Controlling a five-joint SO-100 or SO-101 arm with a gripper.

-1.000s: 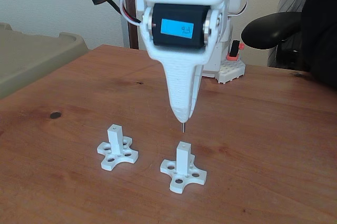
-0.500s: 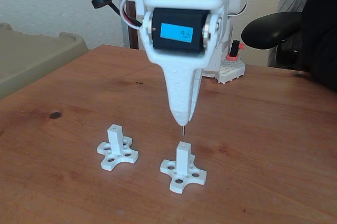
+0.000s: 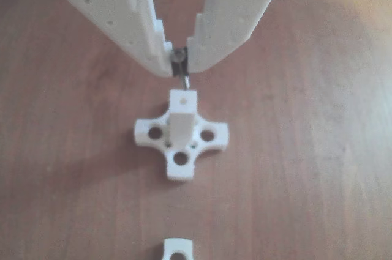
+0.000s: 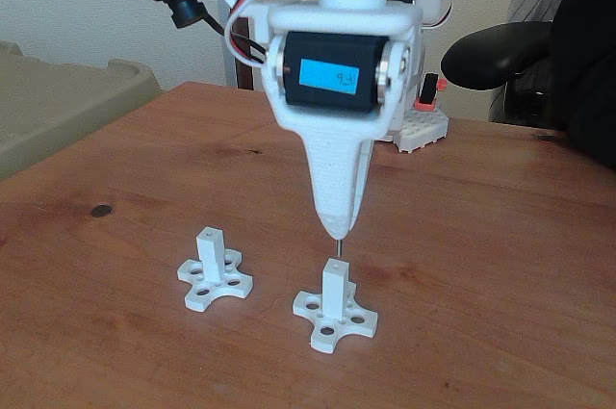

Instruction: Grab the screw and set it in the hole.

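Presently, nearest you in the fixed view, two white cross-shaped bases stand on the wooden table (image 4: 500,265); the right post (image 4: 334,284) carries the hole (image 3: 183,97) on its end face. Your gripper (image 4: 336,229) is clamped on the screw (image 3: 180,69), held upright, tip just above that hole.

The gripper (image 4: 336,228) is white plastic, its surface dotted with small pits in the other view, and the motor block (image 4: 333,75) above it is black with a bright blue label. The screw (image 3: 181,69) is dark grey. Both cross-shaped bases (image 4: 333,319) and their posts (image 4: 334,286) are plain white (the hole (image 3: 184,99) shows as a dark speck). The table (image 4: 500,265) is reddish-brown wood with darker grain streaks and one dark knot (image 4: 100,210).
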